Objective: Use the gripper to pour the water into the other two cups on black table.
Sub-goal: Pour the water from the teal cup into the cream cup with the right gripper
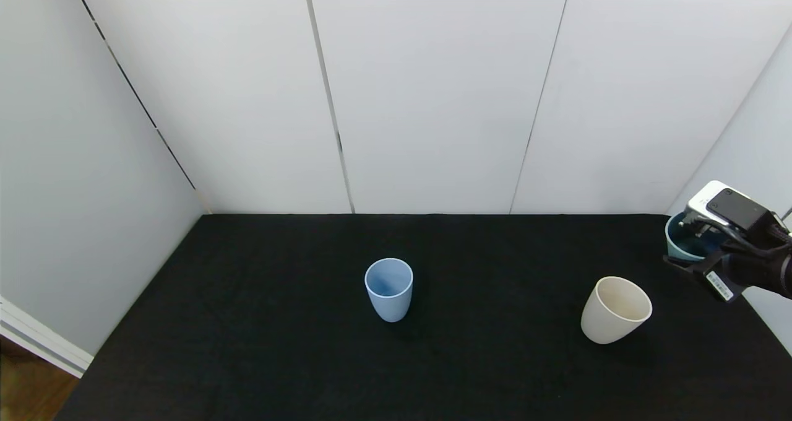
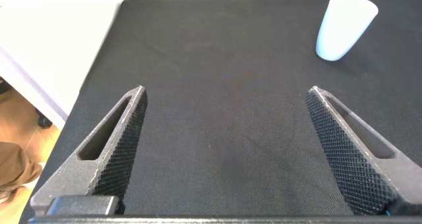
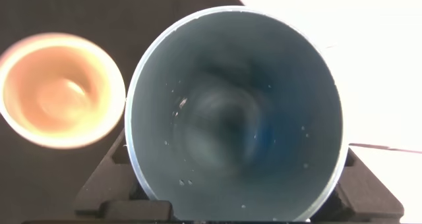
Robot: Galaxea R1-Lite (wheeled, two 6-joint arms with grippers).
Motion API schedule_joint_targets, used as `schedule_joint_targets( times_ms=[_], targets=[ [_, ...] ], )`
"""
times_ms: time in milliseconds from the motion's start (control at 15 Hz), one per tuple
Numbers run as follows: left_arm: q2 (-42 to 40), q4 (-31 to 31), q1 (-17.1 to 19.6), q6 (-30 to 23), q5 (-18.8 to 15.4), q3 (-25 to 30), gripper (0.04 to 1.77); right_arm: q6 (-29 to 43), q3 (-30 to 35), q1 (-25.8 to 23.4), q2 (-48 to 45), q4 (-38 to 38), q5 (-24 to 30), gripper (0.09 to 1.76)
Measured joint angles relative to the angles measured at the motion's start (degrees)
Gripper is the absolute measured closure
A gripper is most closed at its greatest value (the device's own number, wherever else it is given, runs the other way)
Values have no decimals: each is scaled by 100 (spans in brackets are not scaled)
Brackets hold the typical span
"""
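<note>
Right gripper [image 1: 702, 254] at the far right edge of the black table [image 1: 260, 359], raised, jaws pinching a teal-green cup [image 1: 684, 238] from both sides. Seen from the right wrist, that cup [image 3: 237, 112] mouth-on, dark inside, scattered droplets [image 3: 181, 105] clinging to the inner wall; any pooled water probably too faint to make out. Held roughly upright in the head view, rim facing up and slightly leftward.

Cream-beige cup [image 1: 614, 309] standing on the table just nearer and to the left of the held cup, apart from it, mouth open upward; same cup [image 3: 60, 90] beside the teal rim in the right wrist view. Light blue cup [image 1: 388, 288] upright near the table's middle, well apart from the cream one.

Left gripper [image 2: 227, 158] out of the head view, hovering over bare black table, jaws spread wide with nothing between them; light blue cup [image 2: 344, 26] farther off ahead.
</note>
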Motion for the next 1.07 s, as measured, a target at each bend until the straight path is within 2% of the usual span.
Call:
schedule_joint_targets(
  times_ms=[133, 467, 667, 800, 1067],
  targets=[
    [0, -2, 0, 0, 2, 0, 9, -474, 33, -102, -29, 79, -27, 64],
    [0, -2, 0, 0, 0, 0, 9, -1445, 33, -157, 77, 69, -551, 64],
    [0, 0, 0, 0, 0, 0, 9, -1812, 33, -61, 199, 68, -645, 64],
    [0, 0, 0, 0, 2, 0, 9, -1985, 33, 55, 262, 61, -979, 64],
    [0, 0, 0, 0, 0, 0, 9, -2305, -2, 327, 367, 59, -1273, 64]
  ],
)
